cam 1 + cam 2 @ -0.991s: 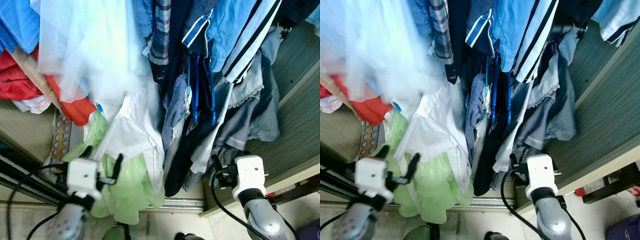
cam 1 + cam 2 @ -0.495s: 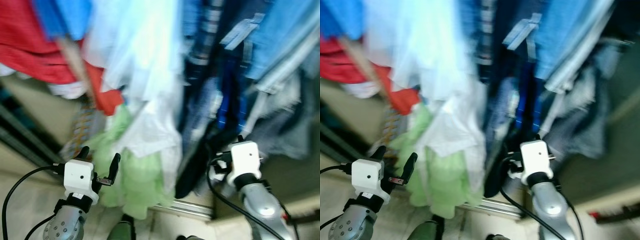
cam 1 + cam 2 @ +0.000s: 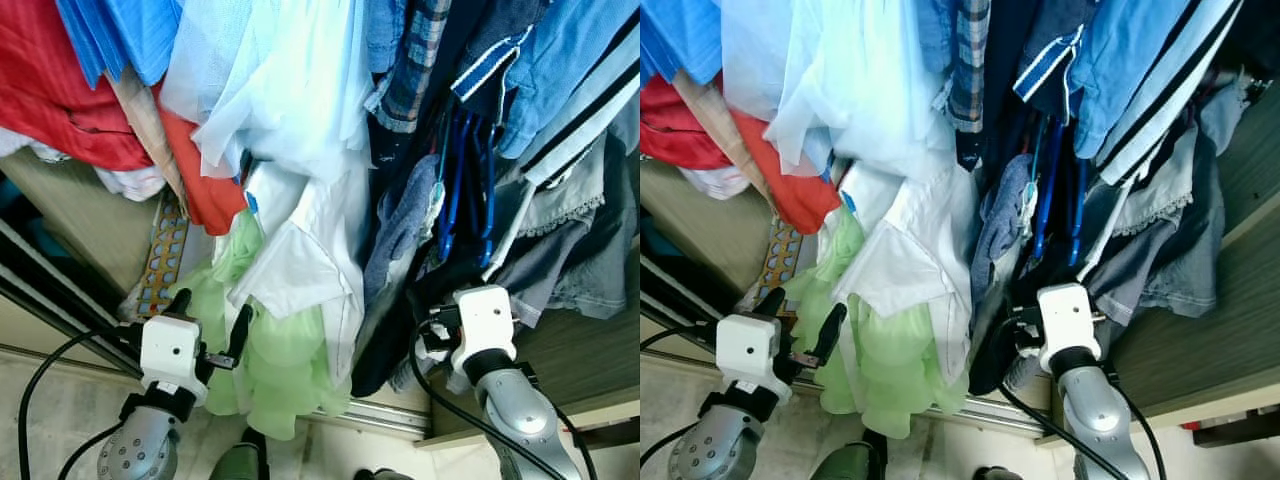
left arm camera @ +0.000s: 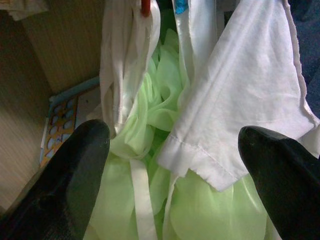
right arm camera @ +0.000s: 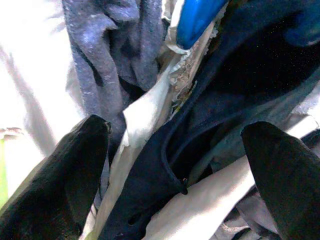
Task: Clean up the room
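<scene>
sheer garment (image 3: 270, 365): pale lime green
shirt (image 3: 315, 255): white
cloth (image 3: 60, 95): red
plaid shirt (image 3: 410, 70): blue, grey and white checks
striped top (image 3: 570, 90): light blue, navy and white bands
hangers (image 3: 465, 185): bright blue
gripper fingers (image 4: 75, 175): black

A wood-grain wardrobe floor (image 3: 590, 345) is carrying a patterned blue-and-orange board (image 3: 163, 262) leaning at the left, with hanging clothes (image 3: 300, 250) drooping down over it.

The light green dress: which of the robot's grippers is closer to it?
Left. The left gripper hangs open right at the light green dress; the right gripper faces dark clothes further right.
</scene>
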`<state>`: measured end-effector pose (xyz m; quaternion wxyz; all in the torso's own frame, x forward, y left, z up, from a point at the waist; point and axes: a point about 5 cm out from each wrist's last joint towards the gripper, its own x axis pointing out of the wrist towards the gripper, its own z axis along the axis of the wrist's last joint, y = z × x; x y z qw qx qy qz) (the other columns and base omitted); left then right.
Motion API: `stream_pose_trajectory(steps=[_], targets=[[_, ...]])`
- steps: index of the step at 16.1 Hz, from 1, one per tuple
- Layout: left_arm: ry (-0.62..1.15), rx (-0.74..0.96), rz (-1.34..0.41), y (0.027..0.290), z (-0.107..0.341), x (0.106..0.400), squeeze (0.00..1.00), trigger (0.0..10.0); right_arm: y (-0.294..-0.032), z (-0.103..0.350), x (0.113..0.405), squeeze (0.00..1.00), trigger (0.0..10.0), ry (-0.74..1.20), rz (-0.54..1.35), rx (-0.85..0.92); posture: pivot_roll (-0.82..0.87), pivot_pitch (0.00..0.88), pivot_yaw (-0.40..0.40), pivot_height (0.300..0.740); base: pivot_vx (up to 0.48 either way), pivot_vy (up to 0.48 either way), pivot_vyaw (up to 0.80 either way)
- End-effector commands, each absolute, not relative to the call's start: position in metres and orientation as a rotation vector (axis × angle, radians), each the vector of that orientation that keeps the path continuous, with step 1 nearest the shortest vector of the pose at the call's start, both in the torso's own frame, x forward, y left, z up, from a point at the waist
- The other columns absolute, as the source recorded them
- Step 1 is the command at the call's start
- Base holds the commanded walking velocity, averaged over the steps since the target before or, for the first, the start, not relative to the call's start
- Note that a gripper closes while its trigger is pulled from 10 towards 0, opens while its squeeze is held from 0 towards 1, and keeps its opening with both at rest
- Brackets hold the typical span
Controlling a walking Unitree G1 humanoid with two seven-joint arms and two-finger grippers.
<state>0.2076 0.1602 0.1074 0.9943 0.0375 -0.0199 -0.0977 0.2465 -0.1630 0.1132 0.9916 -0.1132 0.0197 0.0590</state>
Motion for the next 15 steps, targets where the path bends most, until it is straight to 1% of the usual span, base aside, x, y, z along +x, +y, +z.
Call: stream_pose_trajectory(steps=[1, 2, 5, 14, 15], targets=[[-0.034, 0.069, -0.207, 0.157, 0.107, 0.207, 0.00, 10.0, -0.163, 0.112, 0.248, 0.00, 10.0, 0.044, 0.129, -0.237, 0.00, 0.217, -0.070, 0.740, 0.000, 0.000, 0.00], [-0.035, 0.070, -0.210, 0.157, 0.107, 0.207, 0.00, 10.0, -0.162, 0.111, 0.249, 0.00, 10.0, 0.044, 0.134, -0.237, 0.00, 0.213, -0.072, 0.740, 0.000, 0.000, 0.00], [-0.031, 0.074, -0.222, 0.155, 0.106, 0.207, 0.00, 10.0, -0.161, 0.110, 0.248, 0.00, 10.0, 0.051, 0.143, -0.230, 0.00, 0.208, -0.074, 0.740, 0.000, 0.000, 0.46], [-0.029, 0.065, -0.242, 0.149, 0.104, 0.210, 0.00, 10.0, -0.153, 0.108, 0.249, 0.00, 10.0, 0.070, 0.206, -0.182, 0.00, 0.212, -0.085, 0.740, 0.000, 0.000, 0.80], [-0.029, 0.061, -0.240, 0.149, 0.104, 0.211, 0.00, 10.0, -0.152, 0.108, 0.249, 0.00, 10.0, 0.075, 0.218, -0.177, 0.00, 0.212, -0.087, 0.740, 0.000, 0.000, 0.40]])
